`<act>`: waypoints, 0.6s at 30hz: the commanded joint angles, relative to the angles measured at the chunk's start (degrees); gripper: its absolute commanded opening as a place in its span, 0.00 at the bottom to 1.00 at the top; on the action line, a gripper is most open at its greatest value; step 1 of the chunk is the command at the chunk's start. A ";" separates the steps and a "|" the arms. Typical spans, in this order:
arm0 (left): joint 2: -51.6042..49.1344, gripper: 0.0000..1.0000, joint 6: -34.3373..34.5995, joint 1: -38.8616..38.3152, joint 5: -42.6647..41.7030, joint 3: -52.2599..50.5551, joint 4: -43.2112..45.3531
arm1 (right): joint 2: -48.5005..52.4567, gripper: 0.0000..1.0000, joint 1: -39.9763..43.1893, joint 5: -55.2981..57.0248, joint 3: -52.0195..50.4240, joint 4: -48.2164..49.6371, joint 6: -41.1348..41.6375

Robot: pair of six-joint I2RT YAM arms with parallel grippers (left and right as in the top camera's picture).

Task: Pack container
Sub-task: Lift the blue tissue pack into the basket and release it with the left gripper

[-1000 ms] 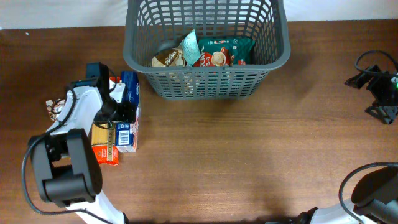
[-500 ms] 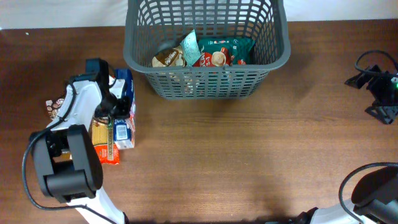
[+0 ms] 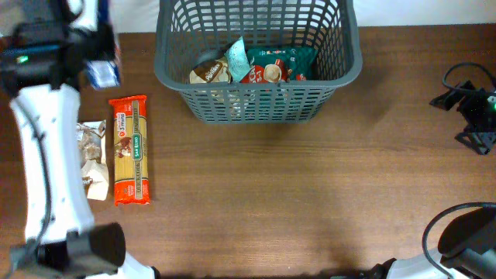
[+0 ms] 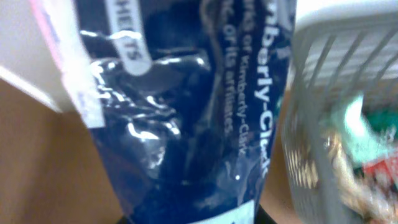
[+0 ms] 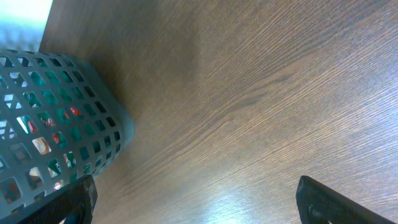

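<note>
Wooden table (image 3: pixel 310 194) is carrying everything. Grey container (image 3: pixel 256 107) is sitting at the far edge, centre, holding a green packet (image 3: pixel 283 60) and other snack packs. Left gripper (image 3: pixel 91 56) is hanging raised, left of the container, clamping a blue packet (image 4: pixel 186 118) that is filling its wrist view. Orange pasta packet (image 3: pixel 130 149) is lying flat on the table, with a small white packet (image 3: pixel 93 161) just beside its left edge. Right gripper (image 5: pixel 196 186) is gaping wide over bare wood, the container showing at the left of its view.
</note>
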State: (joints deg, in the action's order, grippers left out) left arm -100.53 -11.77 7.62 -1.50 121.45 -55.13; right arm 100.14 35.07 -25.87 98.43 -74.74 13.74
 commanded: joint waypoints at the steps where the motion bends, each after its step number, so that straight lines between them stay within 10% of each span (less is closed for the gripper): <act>1: 5.86 0.02 -16.92 -1.77 -7.98 5.01 2.80 | -0.44 0.99 -0.22 -0.50 0.00 0.15 0.28; 9: 8.11 0.02 -47.82 -14.58 -26.16 5.03 3.15 | -0.44 0.99 -0.22 -0.50 0.00 0.15 0.28; 18: -5.64 0.02 -59.84 -23.78 -10.69 5.03 3.82 | -0.44 0.99 -0.22 -0.50 0.00 0.15 0.28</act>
State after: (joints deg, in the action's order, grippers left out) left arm -100.92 -66.72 -15.49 -21.98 126.43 -54.11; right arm 100.14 35.05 -25.87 98.43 -74.70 13.72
